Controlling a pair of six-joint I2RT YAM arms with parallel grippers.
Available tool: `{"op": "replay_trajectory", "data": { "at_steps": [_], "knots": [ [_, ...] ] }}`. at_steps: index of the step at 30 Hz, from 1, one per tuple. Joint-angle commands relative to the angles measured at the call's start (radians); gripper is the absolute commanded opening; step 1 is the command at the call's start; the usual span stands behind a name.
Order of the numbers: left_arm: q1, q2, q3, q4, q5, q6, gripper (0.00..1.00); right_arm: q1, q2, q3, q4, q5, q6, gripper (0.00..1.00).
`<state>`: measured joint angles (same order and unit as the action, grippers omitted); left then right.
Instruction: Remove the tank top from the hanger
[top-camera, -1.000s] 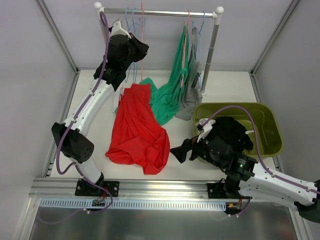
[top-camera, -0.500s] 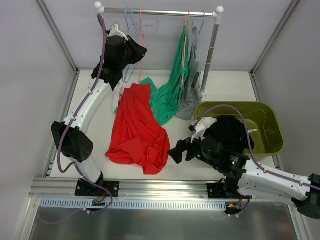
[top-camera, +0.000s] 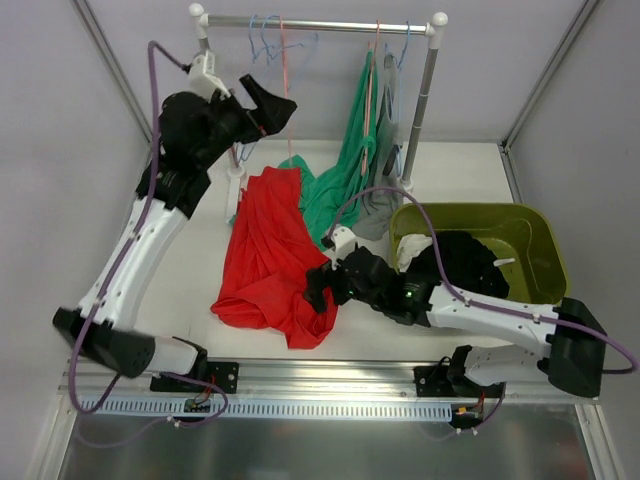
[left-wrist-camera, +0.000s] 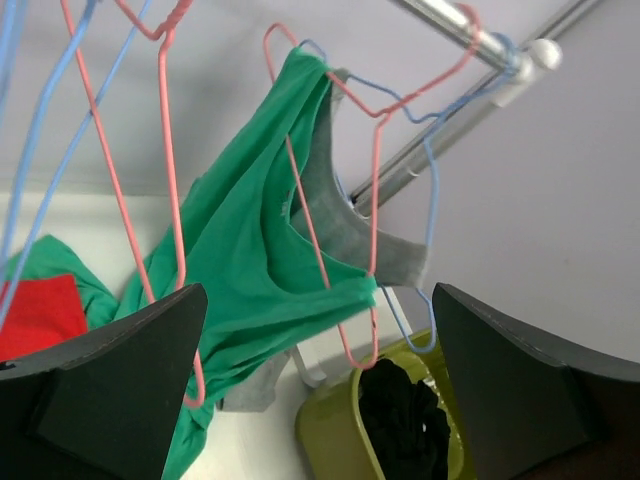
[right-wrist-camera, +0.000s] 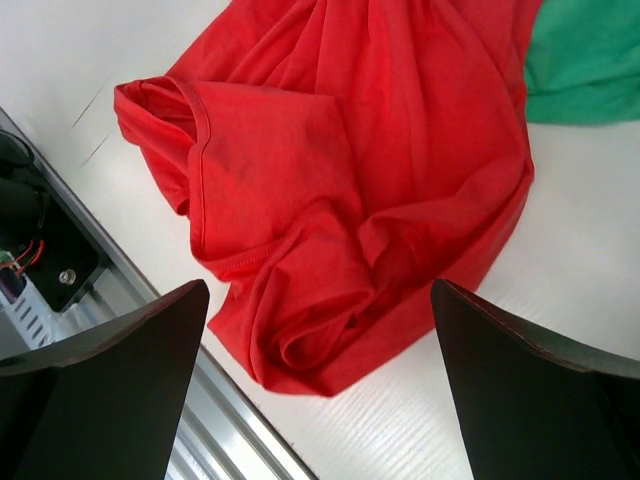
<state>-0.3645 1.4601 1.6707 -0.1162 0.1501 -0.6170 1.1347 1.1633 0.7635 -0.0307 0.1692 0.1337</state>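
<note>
A red tank top (top-camera: 272, 258) lies crumpled on the white table, off any hanger. A green tank top (top-camera: 345, 170) hangs from a pink hanger (left-wrist-camera: 376, 200) on the rail (top-camera: 320, 22), its lower end trailing on the table. Behind it a grey top (left-wrist-camera: 350, 228) hangs on a blue hanger. My left gripper (top-camera: 272, 104) is open in the air in front of the empty hangers, holding nothing; in its wrist view (left-wrist-camera: 320, 400) it faces the green tank top (left-wrist-camera: 240, 250). My right gripper (top-camera: 318, 288) is open just above the red tank top's (right-wrist-camera: 330, 180) near edge.
An olive bin (top-camera: 525, 232) with black clothes (top-camera: 465, 265) stands at the right. Empty pink and blue hangers (top-camera: 270, 45) dangle at the rail's left end. The rack's post (top-camera: 420, 100) rises beside the bin. The table's metal front rail (right-wrist-camera: 70, 280) runs close under my right gripper.
My left gripper opened and drew back to the left, away from the hangers. My right arm swung left from the bin to above the red tank top.
</note>
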Motion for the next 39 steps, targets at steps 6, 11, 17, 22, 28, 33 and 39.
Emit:
{"op": "replay_trajectory", "data": {
  "at_steps": [6, 11, 17, 22, 28, 33, 39],
  "knots": [
    [0.01, -0.64, -0.552, -0.002, -0.201, 0.108, 0.99, 0.013, 0.349, 0.264, -0.061, 0.107, -0.037, 0.99],
    [0.01, -1.028, -0.804, -0.184, -0.299, 0.098, 0.99, 0.026, 0.635, 0.434, -0.141, 0.07, -0.063, 0.99],
    [0.01, -1.149, -0.761, -0.462, -0.293, 0.199, 0.99, 0.085, 0.919, 0.625, -0.323, 0.166, -0.008, 0.99],
    [0.012, -1.155, -0.819, -0.56, -0.205, 0.344, 0.99, 0.103, 1.016, 0.654, -0.362, 0.182, 0.038, 0.52],
    [0.012, -1.207, -0.92, -0.531, -0.303, 0.316, 0.99, 0.108, 0.798, 0.606, -0.252, 0.127, -0.063, 0.0],
    [0.012, -1.23, -0.931, -0.531, -0.314, 0.324, 0.99, 0.102, 0.517, 0.591, -0.175, 0.073, -0.198, 0.0],
    [0.012, -1.31, -0.936, -0.533, -0.38, 0.307, 0.99, 0.057, 0.276, 0.654, -0.143, 0.148, -0.296, 0.0]
  ]
}}
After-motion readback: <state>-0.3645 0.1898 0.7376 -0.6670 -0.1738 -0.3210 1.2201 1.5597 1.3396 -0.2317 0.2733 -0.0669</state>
